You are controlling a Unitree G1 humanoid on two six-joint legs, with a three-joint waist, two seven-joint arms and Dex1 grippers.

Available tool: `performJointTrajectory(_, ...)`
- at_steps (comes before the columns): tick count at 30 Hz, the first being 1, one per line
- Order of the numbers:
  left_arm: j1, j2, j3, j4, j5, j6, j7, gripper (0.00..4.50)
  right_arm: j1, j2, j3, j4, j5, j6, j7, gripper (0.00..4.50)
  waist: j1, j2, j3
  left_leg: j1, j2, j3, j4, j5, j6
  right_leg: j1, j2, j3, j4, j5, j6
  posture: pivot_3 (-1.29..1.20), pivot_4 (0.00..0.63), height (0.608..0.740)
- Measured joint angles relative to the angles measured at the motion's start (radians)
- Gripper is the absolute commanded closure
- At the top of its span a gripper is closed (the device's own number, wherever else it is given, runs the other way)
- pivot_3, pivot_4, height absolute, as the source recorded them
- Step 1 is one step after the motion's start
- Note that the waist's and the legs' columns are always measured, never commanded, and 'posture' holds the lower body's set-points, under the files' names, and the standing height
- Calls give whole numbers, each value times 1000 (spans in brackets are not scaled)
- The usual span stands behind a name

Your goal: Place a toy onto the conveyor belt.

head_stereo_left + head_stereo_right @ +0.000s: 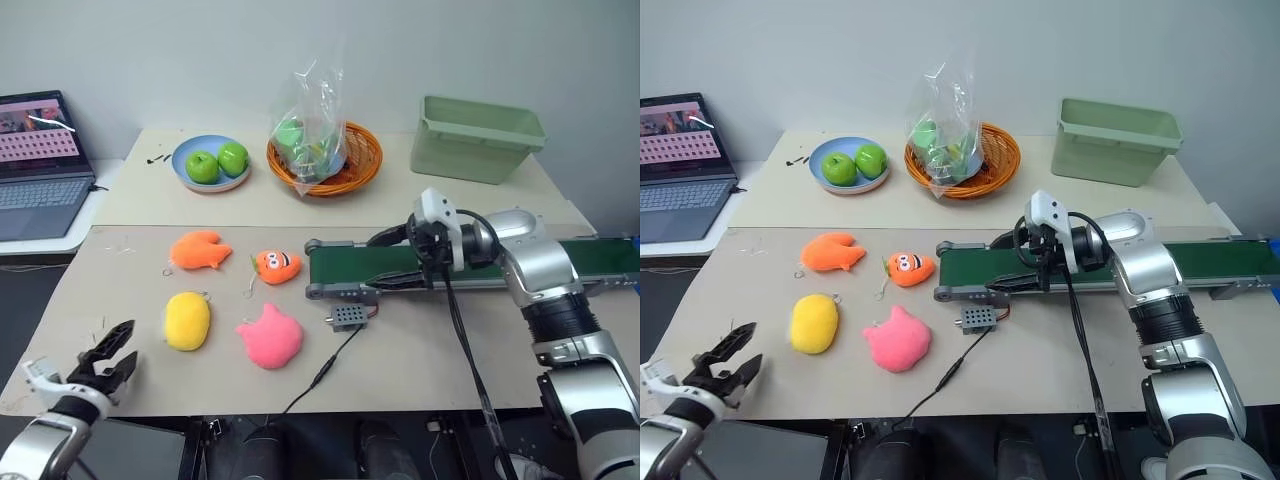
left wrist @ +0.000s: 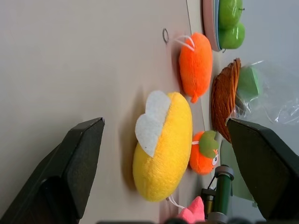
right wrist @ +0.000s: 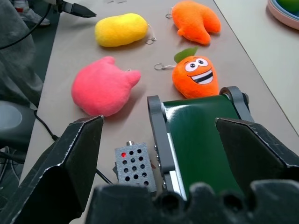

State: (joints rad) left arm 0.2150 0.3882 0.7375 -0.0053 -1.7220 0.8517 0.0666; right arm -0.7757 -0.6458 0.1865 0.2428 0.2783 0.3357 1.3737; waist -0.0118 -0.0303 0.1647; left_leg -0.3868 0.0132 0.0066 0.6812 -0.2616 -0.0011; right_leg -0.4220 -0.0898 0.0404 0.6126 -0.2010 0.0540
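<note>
left hand [image 1: 112, 357] wide open, empty, near toy [image 1: 187, 321]

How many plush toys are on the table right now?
4, all lying left of the belt: a yellow one nearest the left hand, a pink one beside it, an orange one behind, and an orange carrot by the belt's end.

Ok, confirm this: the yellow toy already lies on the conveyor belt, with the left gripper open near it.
Wrong in one respect: the yellow toy lies on the table, left of the conveyor belt, as the left eye view shows. The left gripper is indeed open near it.
</note>
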Motion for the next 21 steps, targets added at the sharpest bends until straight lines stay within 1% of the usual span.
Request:
performJointTrajectory(5,-63,-11,-59,8,62,-24,0,59,1,-27,-14,-4,-1,0,-16,0,-1,0,0,0,0,0,0,0,0,0,0,0,0,0,0,0,150,740)
performJointTrajectory(12,-136,-8,-96,98,138,-25,-38,59,34,-64,-41,-70,0,18,-51,0,-2,0,0,0,0,0,0,0,0,0,0,0,0,0,0,0,150,740)
performJointTrajectory(13,-143,-6,-99,105,149,-23,-46,590,41,-71,-43,-79,0,22,-57,0,-1,0,0,1,0,0,0,0,0,0,0,0,0,0,0,0,150,740)
performJointTrajectory(14,-148,-4,-103,115,159,-21,-49,757,44,-73,-44,-82,0,24,-63,0,-1,0,0,1,0,0,0,0,0,0,0,0,0,0,0,0,150,740)
performJointTrajectory(15,-158,-3,-107,132,174,-18,-54,1238,46,-75,-45,-87,0,27,-69,0,0,0,0,1,0,0,0,0,0,0,0,0,1,0,0,0,150,740)
performJointTrajectory(18,-173,-2,-118,155,211,-14,-66,2272,49,-80,-46,-100,1,32,-78,0,-1,0,0,1,0,0,0,0,0,0,0,0,0,0,0,0,150,740)
performJointTrajectory(20,-182,-2,-121,170,232,-9,-72,3095,51,-84,-49,-107,1,34,-86,0,0,0,0,0,0,0,0,0,0,0,0,0,0,0,0,0,150,740)
performJointTrajectory(21,-184,-2,-121,174,234,-8,-74,3326,51,-84,-50,-108,1,35,-89,0,0,0,0,0,0,0,0,0,0,0,0,0,0,0,0,0,150,740)
